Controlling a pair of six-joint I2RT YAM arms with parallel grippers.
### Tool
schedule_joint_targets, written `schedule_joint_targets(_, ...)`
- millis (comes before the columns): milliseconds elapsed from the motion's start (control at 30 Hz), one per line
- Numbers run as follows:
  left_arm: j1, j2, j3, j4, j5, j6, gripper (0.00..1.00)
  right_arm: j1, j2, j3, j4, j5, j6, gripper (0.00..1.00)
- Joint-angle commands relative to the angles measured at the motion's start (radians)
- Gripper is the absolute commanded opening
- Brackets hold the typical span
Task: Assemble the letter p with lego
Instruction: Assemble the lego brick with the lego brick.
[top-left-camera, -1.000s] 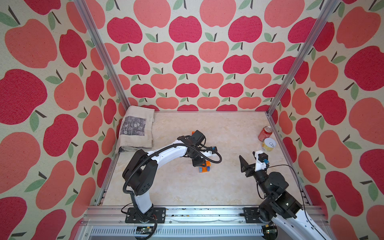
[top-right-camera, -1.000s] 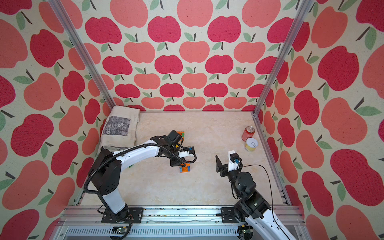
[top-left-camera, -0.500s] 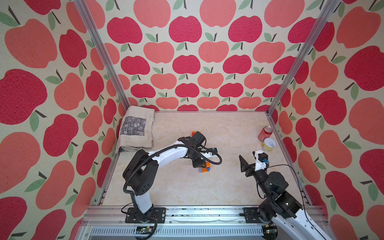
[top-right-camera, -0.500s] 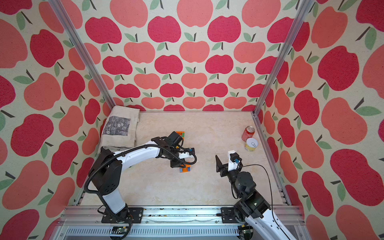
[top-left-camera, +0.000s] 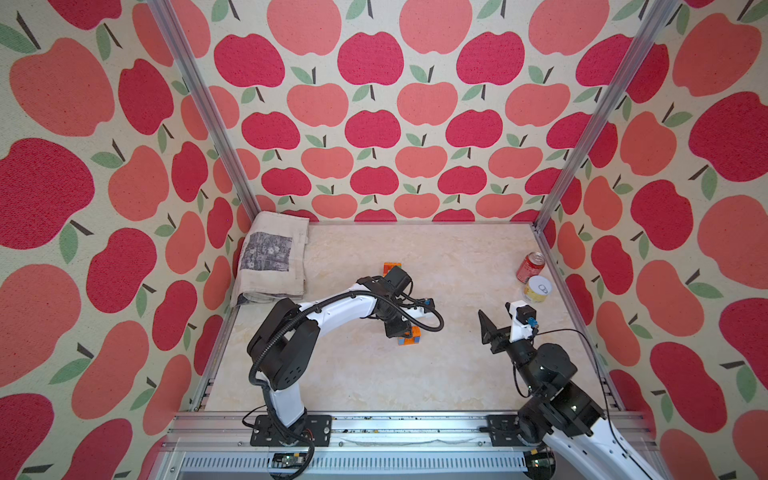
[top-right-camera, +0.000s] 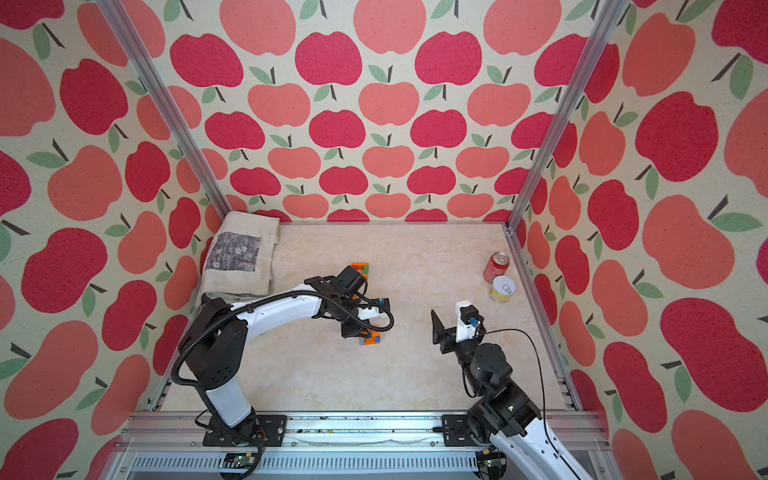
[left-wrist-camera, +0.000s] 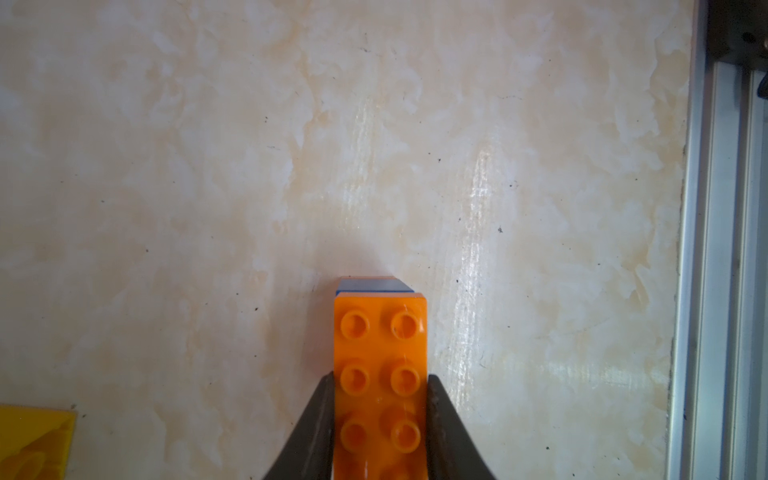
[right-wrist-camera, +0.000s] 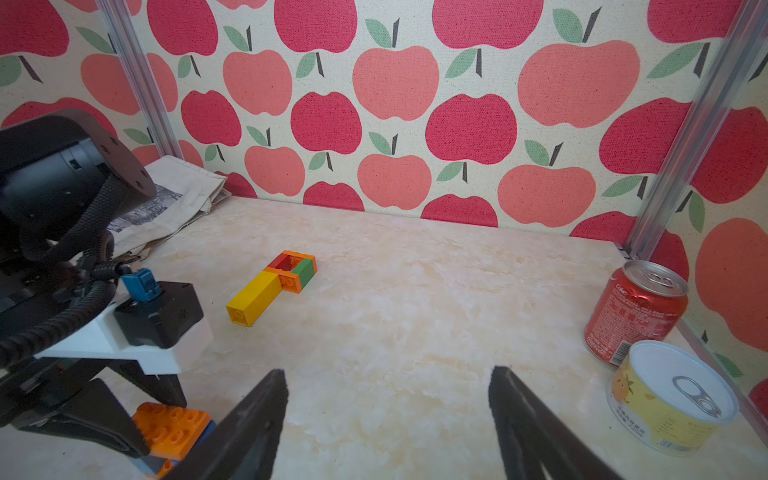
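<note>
Top views: left gripper (top-left-camera: 399, 332) sits low mid-table, clamped on the orange-topped stack (top-left-camera: 409, 336). The part-built letter (top-left-camera: 392, 266) lies just beyond the wrist, mostly hidden. Right gripper (top-left-camera: 489, 334) is well apart, nr soda can (top-left-camera: 530, 267) & tin (top-left-camera: 537, 289).

Left wrist: fingers (left-wrist-camera: 318, 424) pinch the stack's long sides, studs up, blue layer under.

Right wrist: its jaws stand wide, empty. Letter lies flat: yellow stem, orange/red/green loop. Likely step: set stack down here and let go. When joining it to letter, keep it level, square the studs before pressing, and brace letter w/ the free gripper, since it'd prob. skid.

Surface: glossy cream marble-look table (right-wrist-camera: 415, 316), slick, few specks. Room: apple-print walls (right-wrist-camera: 395, 124), alu posts (right-wrist-camera: 693, 124), folded cloth (right-wrist-camera: 178, 199) in far corner.
</note>
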Motion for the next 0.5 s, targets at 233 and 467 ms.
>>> schedule_joint_targets(233, -0.042, 0.016, -0.056, -0.022, -0.073, -0.018, 0.22, -0.006, -0.002, -0.012, 0.021, -0.001, 0.015, 0.8)
schedule_joint_targets(467, -0.044, 0.009, -0.085, 0.002, -0.085, -0.008, 0.26, -0.006, -0.002, -0.013, 0.023, -0.006, 0.02, 0.8)
